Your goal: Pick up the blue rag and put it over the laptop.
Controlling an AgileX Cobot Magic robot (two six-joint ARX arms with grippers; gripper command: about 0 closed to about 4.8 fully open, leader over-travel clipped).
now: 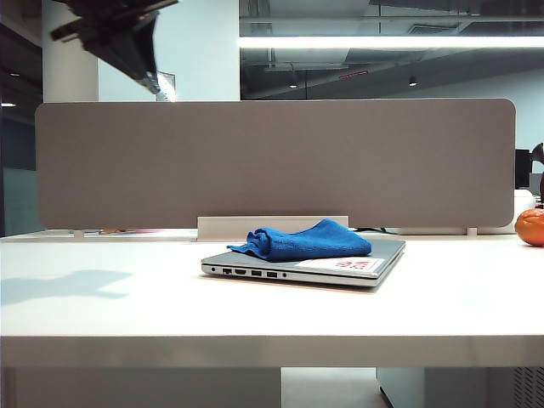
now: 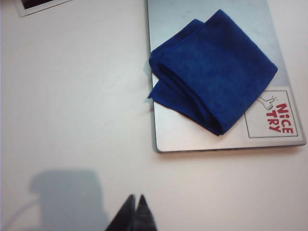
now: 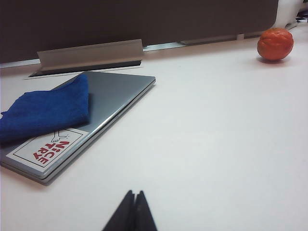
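White desk surface (image 1: 102, 306), one, carries every item. One grey fabric partition panel (image 1: 272, 161) stands behind it. One thin silver-grey closed laptop (image 2: 192, 130) lies well ahead of the left gripper (image 2: 135, 211), whose jaws are pressed together and hold nothing. One folded royal-blue microfibre rag (image 2: 216, 72) rests on the laptop lid, partly covering one white sticker with red lettering (image 2: 274, 118). Right gripper (image 3: 134, 209), jaws likewise together and empty, sits low near the laptop's sticker corner. One orange round object (image 3: 275, 44) lies far beyond it.

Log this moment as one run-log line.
folded royal-blue microfibre rag: resting on closed silver-grey laptop | left tool: shut, empty, raised clear | right tool: shut, empty, low over table
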